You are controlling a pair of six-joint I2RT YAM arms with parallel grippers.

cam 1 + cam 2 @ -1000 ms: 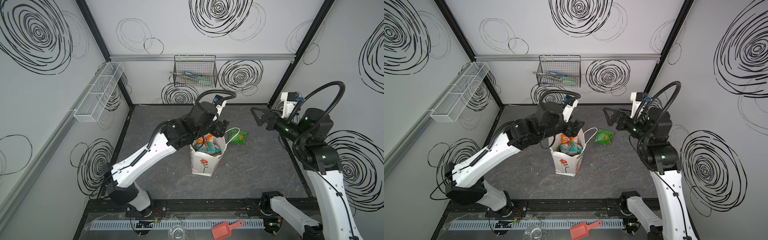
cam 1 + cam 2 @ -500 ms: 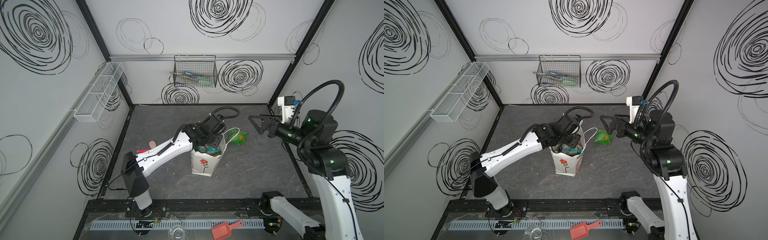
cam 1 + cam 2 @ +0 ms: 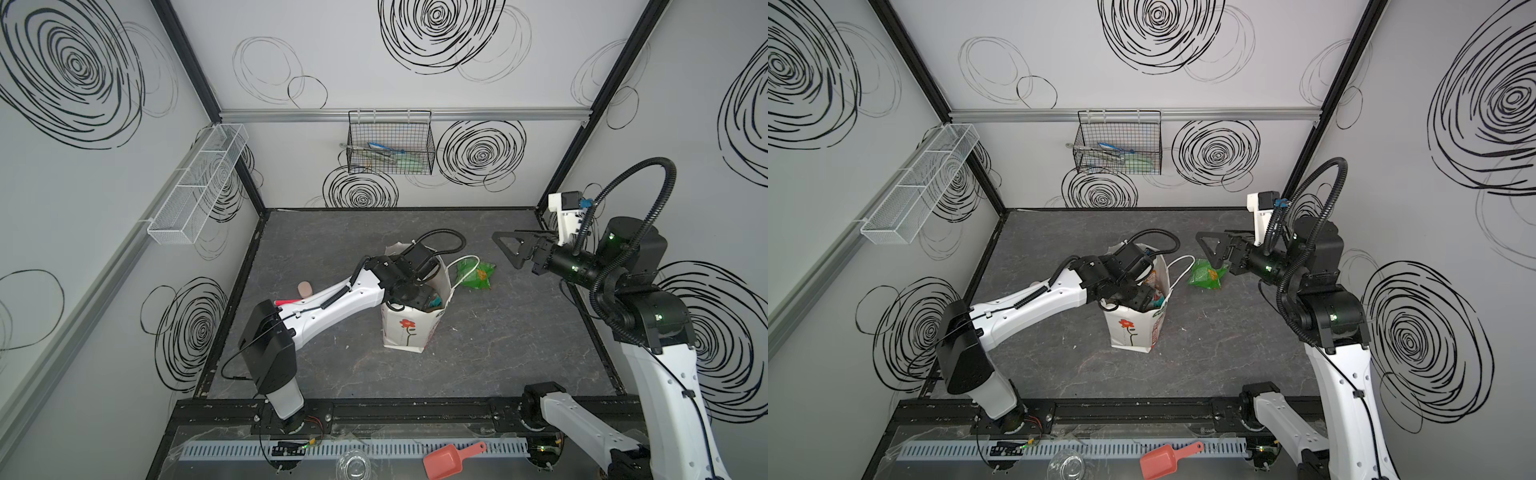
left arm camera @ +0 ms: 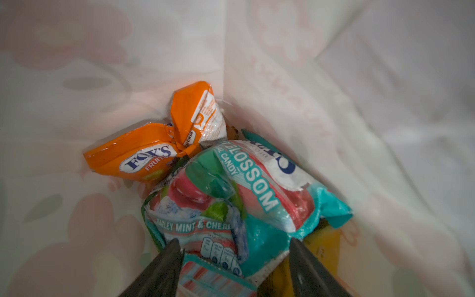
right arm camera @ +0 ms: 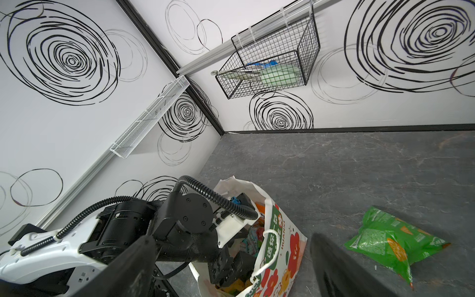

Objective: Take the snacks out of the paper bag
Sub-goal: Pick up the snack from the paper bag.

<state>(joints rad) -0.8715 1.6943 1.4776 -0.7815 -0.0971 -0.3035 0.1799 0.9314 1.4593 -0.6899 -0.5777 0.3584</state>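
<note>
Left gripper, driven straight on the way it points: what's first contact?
Probably the nearest teal-white packet, right ahead of the left gripper, jaws open, inside the paper bag; the orange packet lies off that line. Depth is hard to judge.

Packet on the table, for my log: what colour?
The packet is green, clearest in the right wrist view.

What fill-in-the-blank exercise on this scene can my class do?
The loose packet beside the bag is ____.
The FOX'S packet in the bag is ____.
The left gripper straddles a ____ mint packet.
The right gripper is empty and ____.
Missing words: green, orange, teal, open.
</note>
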